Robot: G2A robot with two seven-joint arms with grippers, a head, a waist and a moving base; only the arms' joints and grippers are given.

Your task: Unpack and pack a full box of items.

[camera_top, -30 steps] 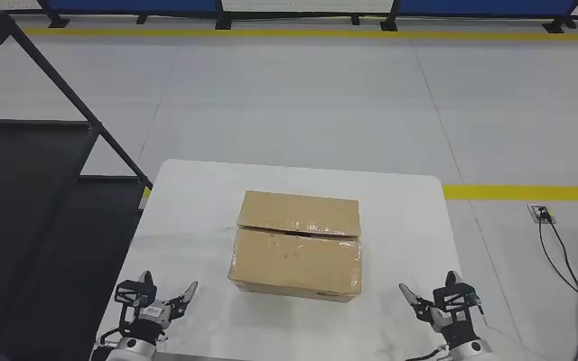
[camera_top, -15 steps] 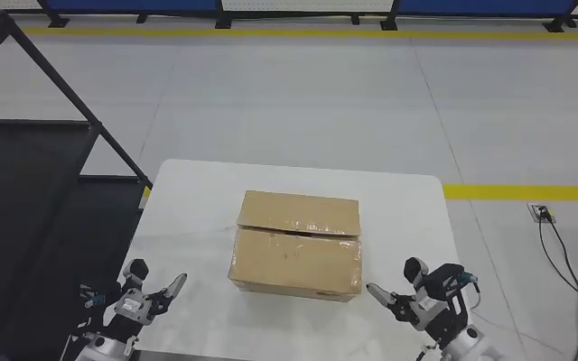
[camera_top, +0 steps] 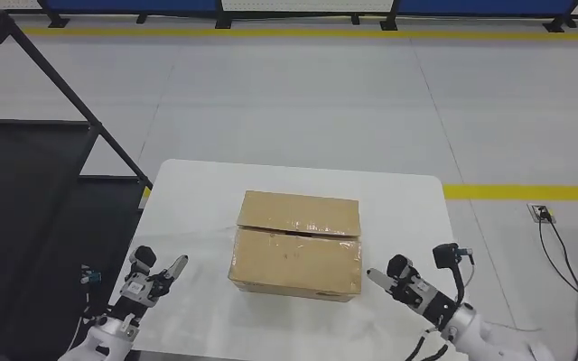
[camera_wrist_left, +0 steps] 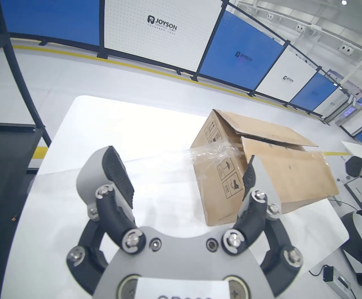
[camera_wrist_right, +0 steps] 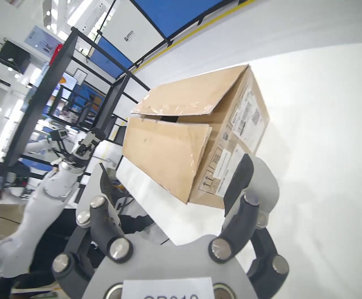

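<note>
White table (camera_top: 194, 203): box (camera_top: 298, 244) between end effectors (camera_top: 161, 267) (camera_top: 383, 275) (both spread).

The box (camera_top: 298, 244) stands central on the surface (camera_top: 194, 194), open passage on both sides and behind; a black rack (camera_top: 45, 180) flanks the left edge.

Not much you can actually read here. The cardboard box (camera_wrist_left: 282, 170) has small black handling symbols (camera_wrist_left: 229, 178) printed on one end. The other end carries white shipping stickers (camera_wrist_right: 246, 119), print too tiny to make out. The wall panels (camera_wrist_left: 162, 27) behind the box each carry a logo with lettering. A white tag (camera_wrist_left: 181, 288) at the base of the left hand (camera_wrist_left: 182, 158) is cut off.
</note>
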